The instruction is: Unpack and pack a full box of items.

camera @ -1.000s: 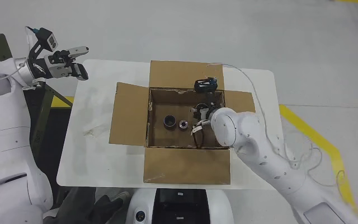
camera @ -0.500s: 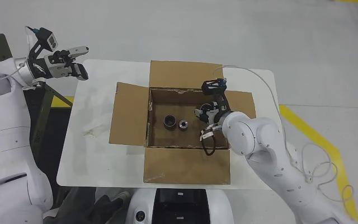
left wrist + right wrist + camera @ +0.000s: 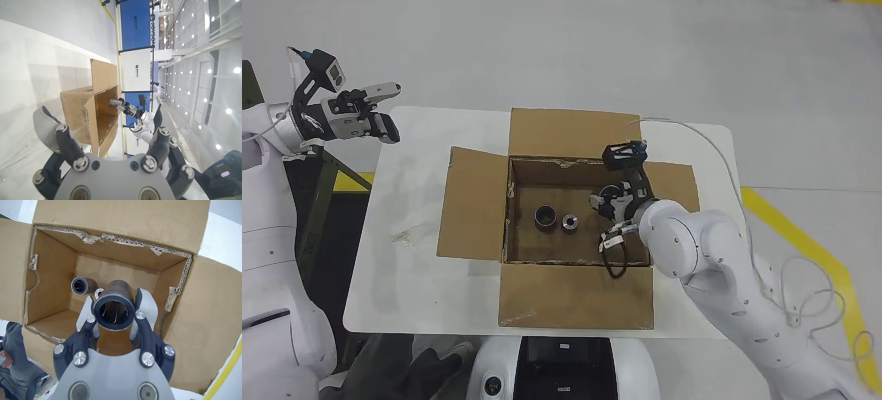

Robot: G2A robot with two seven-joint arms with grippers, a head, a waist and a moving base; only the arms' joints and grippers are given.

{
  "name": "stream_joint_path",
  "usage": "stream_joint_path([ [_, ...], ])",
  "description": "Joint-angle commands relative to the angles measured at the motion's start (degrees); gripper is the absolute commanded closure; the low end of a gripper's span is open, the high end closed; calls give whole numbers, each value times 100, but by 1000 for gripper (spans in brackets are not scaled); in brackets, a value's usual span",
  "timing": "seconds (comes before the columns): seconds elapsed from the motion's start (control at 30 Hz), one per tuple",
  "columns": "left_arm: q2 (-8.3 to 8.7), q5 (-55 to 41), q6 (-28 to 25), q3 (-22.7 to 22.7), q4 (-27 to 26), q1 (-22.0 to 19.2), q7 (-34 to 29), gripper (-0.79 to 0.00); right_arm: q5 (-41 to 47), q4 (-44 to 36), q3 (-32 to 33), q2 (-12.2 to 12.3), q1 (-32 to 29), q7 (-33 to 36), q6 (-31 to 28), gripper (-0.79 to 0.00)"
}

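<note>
The worktop (image 3: 392, 285) is a white slab with rounded corners, standing on a pale grey floor (image 3: 542, 50) that has a slight sheen. Off to one side a yellow line (image 3: 797, 232) runs across the floor and bends at an angle.

Further out in the hall, a row of partition screens stands on dark posts, with blue panels (image 3: 136, 24) and a white panel (image 3: 137, 70) between them. Overhead the ceiling is high and white, crossed by white beams (image 3: 191, 54) and dotted with rows of round lamps (image 3: 209, 71), all lit. The light is bright and even, and the shadows on the worktop are soft.
</note>
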Motion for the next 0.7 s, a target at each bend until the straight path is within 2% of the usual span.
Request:
stream_joint_path([
  [0.0, 0, 0, 0, 0, 0, 0, 0, -785, 18, -83, 78, 10, -89, -17, -55, 0],
  [0.2, 0, 0, 0, 0, 0, 0, 0, -785, 13, -670, 515, 87, -417, 299, -128, 0],
  [0.43, 0, 0, 0, 0, 0, 0, 0, -785, 92, -1302, 1385, 219, -943, 681, -292, 0],
  [0.67, 0, 0, 0, 0, 0, 0, 0, -785, 298, -1449, 2402, 320, -1403, 870, -347, 0],
])
